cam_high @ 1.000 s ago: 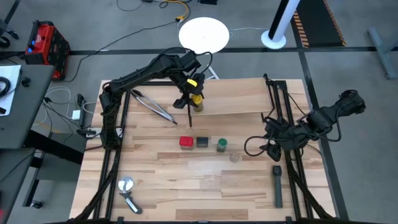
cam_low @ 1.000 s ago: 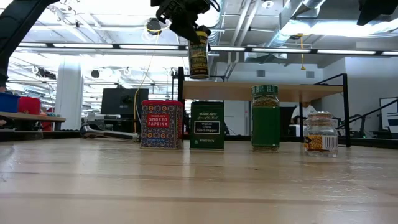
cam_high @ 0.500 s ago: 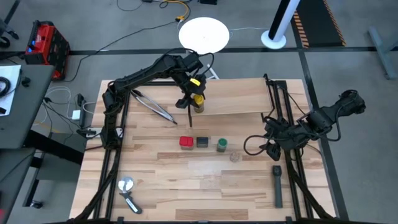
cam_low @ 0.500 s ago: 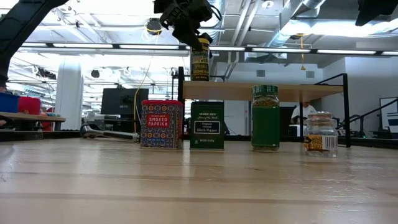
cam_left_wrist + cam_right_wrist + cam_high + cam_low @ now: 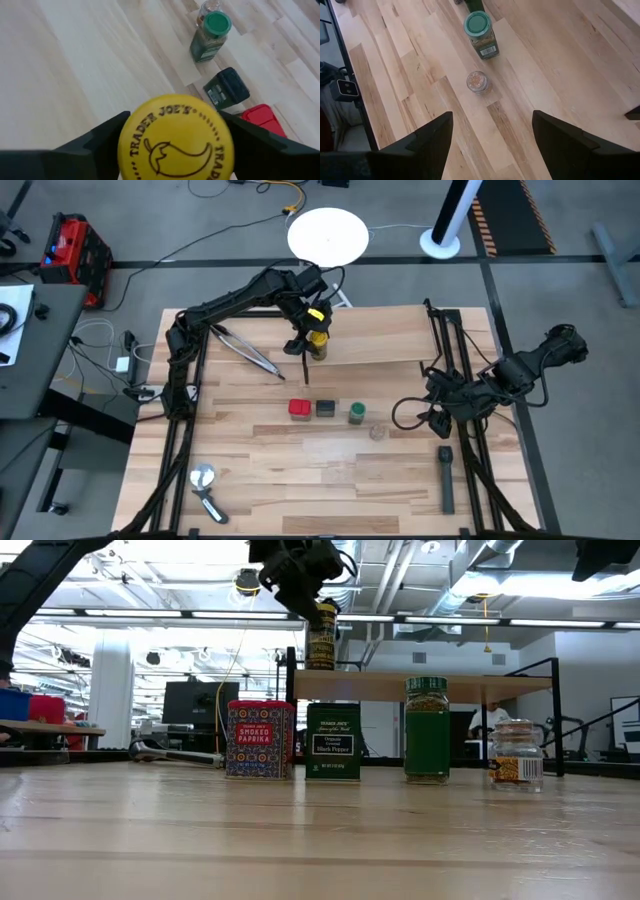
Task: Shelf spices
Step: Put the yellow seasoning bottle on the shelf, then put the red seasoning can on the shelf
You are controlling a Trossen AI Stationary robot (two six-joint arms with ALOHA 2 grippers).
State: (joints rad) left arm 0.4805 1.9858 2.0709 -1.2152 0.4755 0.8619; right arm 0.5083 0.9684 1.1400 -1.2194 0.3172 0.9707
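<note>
High view: the wide light-wood shelf (image 5: 375,335) with thin black uprights fills the upper centre-right of the frame, bare to the right of its left end. There the left gripper (image 5: 312,332) grasps the yellow-lidded round spice jar (image 5: 318,340), one dark finger on each side of the lid in the left wrist view. In the low view the jar (image 5: 321,637) stands upright at the shelf's left end, its base at the board. Compared with a second ago, the jar sits lower. Mid-frame below stand the red square tin (image 5: 298,409), dark grey square tin (image 5: 326,409), green-lidded jar (image 5: 357,413) and small clear-tan jar (image 5: 378,432). The right gripper (image 5: 437,423) waits at the right edge, fingers released.
</note>
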